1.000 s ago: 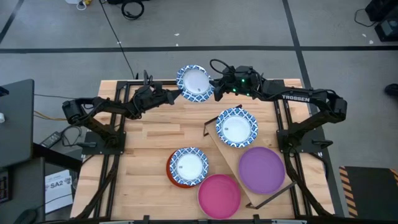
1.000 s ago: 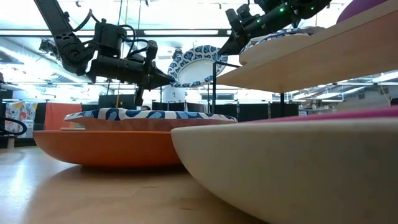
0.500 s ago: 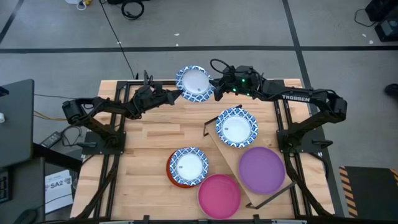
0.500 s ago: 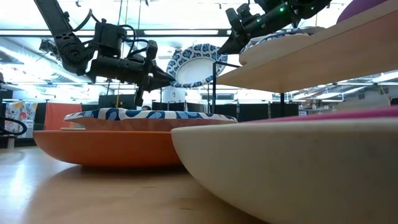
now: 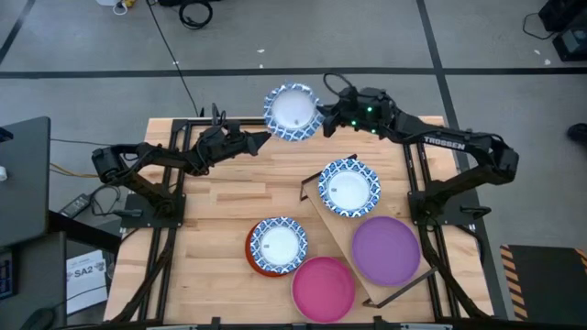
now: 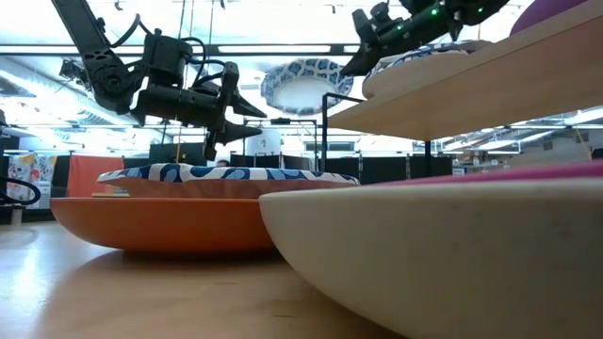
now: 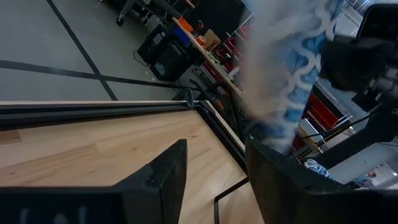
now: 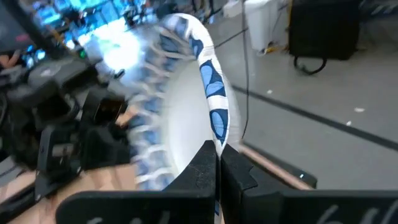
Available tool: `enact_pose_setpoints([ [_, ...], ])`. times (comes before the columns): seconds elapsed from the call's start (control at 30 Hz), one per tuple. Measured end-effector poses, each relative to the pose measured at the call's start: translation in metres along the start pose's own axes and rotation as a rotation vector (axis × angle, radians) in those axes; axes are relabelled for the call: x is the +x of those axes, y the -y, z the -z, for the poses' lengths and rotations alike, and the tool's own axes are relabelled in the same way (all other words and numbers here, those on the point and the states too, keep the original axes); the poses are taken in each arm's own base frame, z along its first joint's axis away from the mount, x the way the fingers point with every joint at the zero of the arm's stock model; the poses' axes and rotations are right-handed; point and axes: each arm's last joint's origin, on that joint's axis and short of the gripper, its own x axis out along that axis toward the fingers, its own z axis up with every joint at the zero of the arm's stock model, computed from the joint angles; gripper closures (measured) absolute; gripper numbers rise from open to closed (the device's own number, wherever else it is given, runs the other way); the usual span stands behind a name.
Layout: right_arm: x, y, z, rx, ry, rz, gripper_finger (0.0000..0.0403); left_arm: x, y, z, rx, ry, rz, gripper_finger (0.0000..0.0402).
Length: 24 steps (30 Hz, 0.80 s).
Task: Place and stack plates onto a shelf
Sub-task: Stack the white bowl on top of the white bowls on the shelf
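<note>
A blue-and-white plate [image 5: 292, 112] hangs in the air over the table's far edge, with my right gripper [image 5: 321, 119] shut on it. Just left of it my left gripper [image 5: 264, 137] stands open, its fingers [image 7: 165, 171] apart and clear of the plate [image 7: 280, 81]. The shelf [image 5: 335, 229] runs slantwise at the right and carries another blue-and-white plate [image 5: 348, 186] and a purple plate [image 5: 386, 249]. On the table, a third blue-and-white plate [image 5: 278, 245] rests on an orange-red plate [image 5: 255, 261], and a pink plate [image 5: 323, 288] lies beside them. My right gripper pinches the plate's rim [image 8: 214, 134] between its two fingers, on the side of the plate toward the table's right. The fingers reach in roughly level from the right. The plate is lifted clear, clearly tilted, its white centre facing up at a slant.
The shelf's thin black legs [image 5: 303, 191] stand near the table's middle. Bare wood [image 5: 229, 197] lies between the left arm and the stacked plates. In the low view the pink plate's rim [image 6: 433, 254] fills the foreground.
My left gripper has opened and let go of the blue-and-white plate, staying where it was. My right gripper has carried the plate up and a little toward the far right, and the plate has tipped a little flatter but is still clearly tilted.
</note>
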Motion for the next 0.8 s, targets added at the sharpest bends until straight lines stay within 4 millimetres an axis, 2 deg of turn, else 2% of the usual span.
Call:
enact_pose_setpoints([
  [0.27, -0.036, 0.012, -0.029, 0.037, 0.121, 0.021, 0.0397, 0.0, -0.002, 0.002, 0.0, -0.019, -0.018, 0.0224],
  [0.43, -0.07, 0.011, -0.042, 0.132, 0.138, -0.08, 0.0398, 0.0, -0.003, 0.003, -0.001, -0.035, -0.034, 0.0224],
  [0.63, -0.109, 0.004, -0.047, 0.269, 0.079, -0.271, 0.0397, 0.0, -0.004, 0.004, -0.001, -0.04, -0.039, 0.0224],
  [0.8, -0.131, -0.001, -0.043, 0.377, -0.051, -0.409, 0.0397, 0.0, -0.004, 0.004, -0.001, -0.04, -0.038, 0.0224],
])
